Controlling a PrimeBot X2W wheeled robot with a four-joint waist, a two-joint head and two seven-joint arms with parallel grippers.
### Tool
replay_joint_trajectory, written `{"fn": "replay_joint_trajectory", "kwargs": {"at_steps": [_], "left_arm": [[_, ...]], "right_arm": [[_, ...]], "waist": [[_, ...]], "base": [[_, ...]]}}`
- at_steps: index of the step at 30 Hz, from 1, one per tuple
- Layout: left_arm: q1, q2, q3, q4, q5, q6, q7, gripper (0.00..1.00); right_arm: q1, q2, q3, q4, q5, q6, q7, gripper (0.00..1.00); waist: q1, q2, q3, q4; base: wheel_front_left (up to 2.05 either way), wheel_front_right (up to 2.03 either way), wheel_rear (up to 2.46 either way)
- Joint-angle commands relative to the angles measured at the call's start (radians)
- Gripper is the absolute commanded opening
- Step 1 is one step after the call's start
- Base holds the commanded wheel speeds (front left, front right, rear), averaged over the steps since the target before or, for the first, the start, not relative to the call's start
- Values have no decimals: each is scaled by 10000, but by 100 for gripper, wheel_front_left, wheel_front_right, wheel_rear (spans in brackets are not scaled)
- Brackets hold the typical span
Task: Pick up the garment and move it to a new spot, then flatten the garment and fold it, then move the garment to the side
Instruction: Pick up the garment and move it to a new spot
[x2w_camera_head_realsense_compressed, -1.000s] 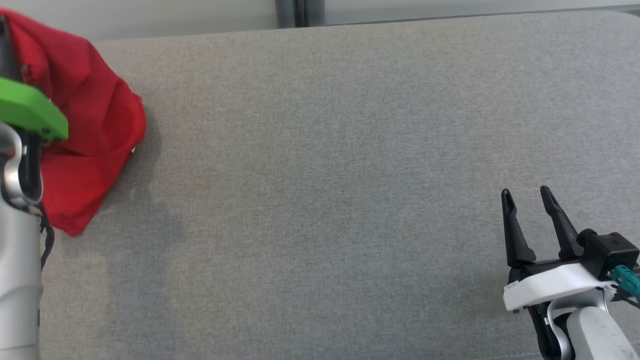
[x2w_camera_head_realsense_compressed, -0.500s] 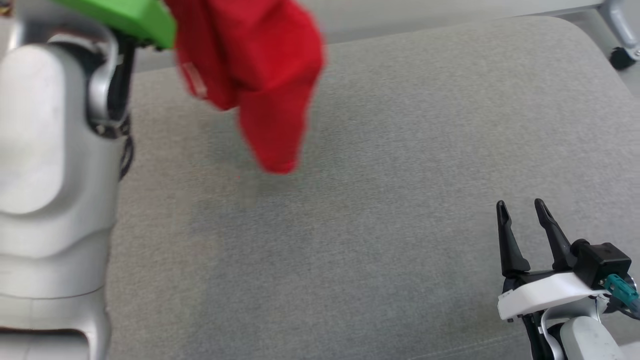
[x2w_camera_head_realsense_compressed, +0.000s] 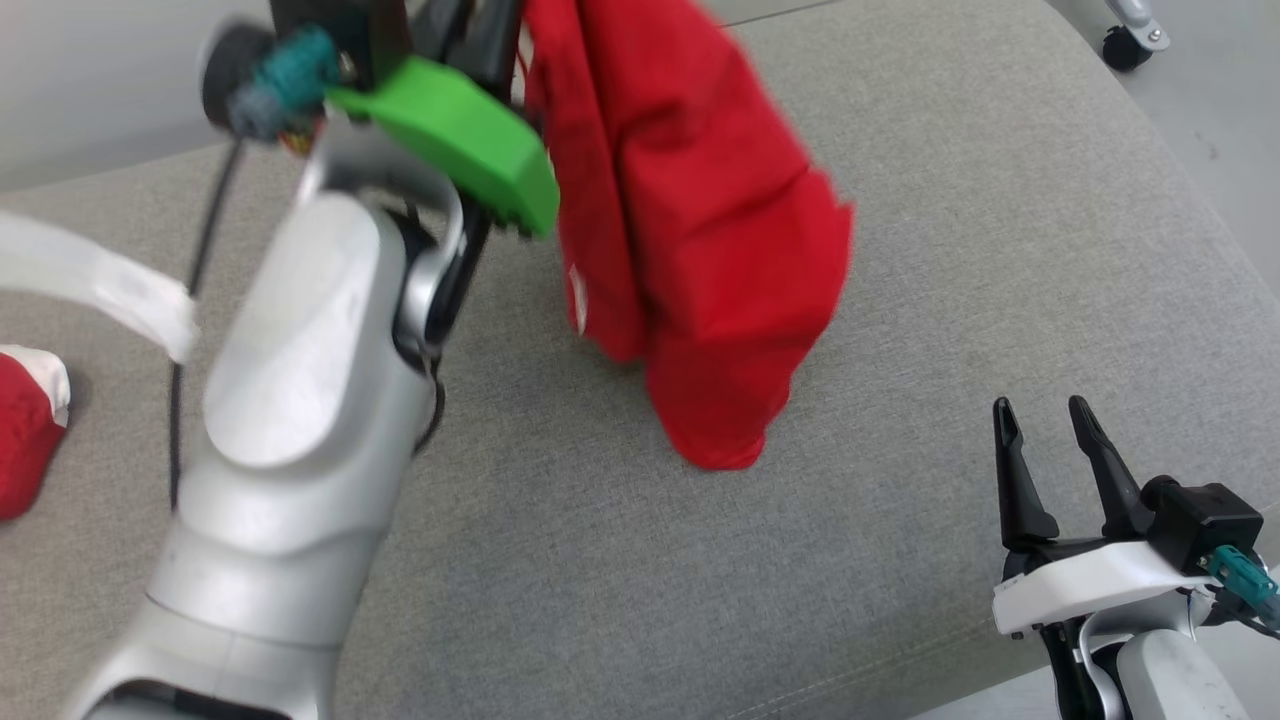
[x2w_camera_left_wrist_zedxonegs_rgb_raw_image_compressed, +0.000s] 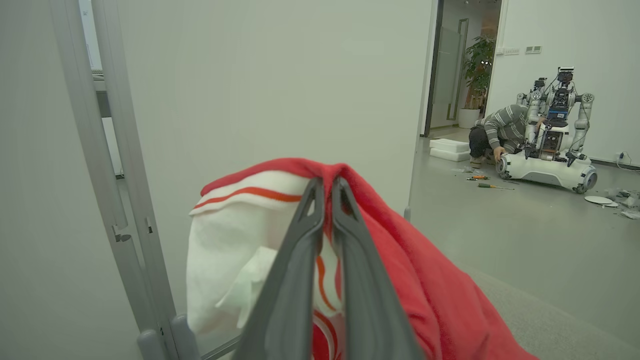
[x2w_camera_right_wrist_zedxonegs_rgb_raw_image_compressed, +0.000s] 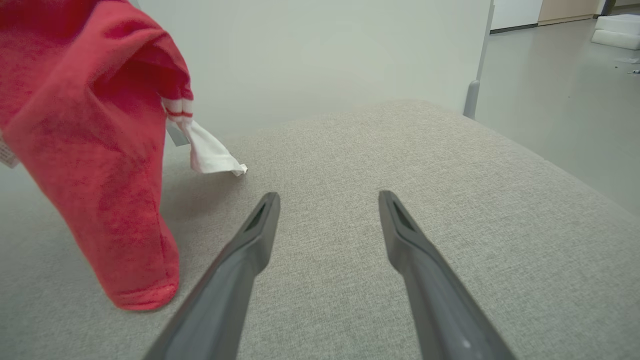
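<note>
Two grippers: left gripper (x2w_camera_left_wrist_zedxonegs_rgb_raw_image_compressed: 327, 182) and right gripper (x2w_camera_head_realsense_compressed: 1040, 410), both over the grey cushion (x2w_camera_head_realsense_compressed: 1000, 250).
Left jaws: pinched together on a top fold of the red garment (x2w_camera_head_realsense_compressed: 690, 230), by its white striped trim (x2w_camera_left_wrist_zedxonegs_rgb_raw_image_compressed: 235, 200).
Right jaws: stood wide, held nothing.
Garment position: hung from left gripper, mid-cushion, apart from right gripper.
Garment axis: long axis ran vertical; lower end pointed down, tip at cushion surface.

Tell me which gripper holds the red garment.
The left gripper: it is shut on the red garment, while the right gripper is open and empty.
</note>
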Motion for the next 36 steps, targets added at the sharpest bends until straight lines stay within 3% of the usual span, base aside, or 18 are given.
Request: {"fn": "replay_joint_trajectory", "kwargs": {"at_steps": [1,12,13,14,15,28,36], "left_arm": [[479,6,-59,206,-177,111,-203,0],[3315,-52,-339,2142,-700,277,-1410,0],[3386,-54,-371,2231,-691,260,-1569,29],[3414,-46,-406,2285,-634,237,-1699,84],[3457,-46,-393,2339,-668,204,-1834,100],[4021,404,368,1262,-332,284,-2657,100],[5765,872,1471,-367,212,335,-2647,100]], "right_arm": [[-7,19,-59,-22,35,-6,-31,100],[-52,4,20,106,45,-6,-31,100],[-21,-16,6,118,38,-6,-31,100],[0,-31,18,127,25,-6,-31,100],[27,-57,3,134,11,-6,-31,100],[368,-119,106,30,-102,-6,-31,100],[596,-174,166,35,-170,-6,-31,100]], "waist": [[0,-1,136,-3],[0,-1,105,578],[0,-1,49,661],[0,-1,2,717],[0,-1,-78,807],[0,-1,-994,1882],[0,-1,-1468,2535]], "base": [[0,0,0],[0,0,0],[0,0,0],[0,0,0],[0,0,0],[0,0,0],[0,0,0]]}}
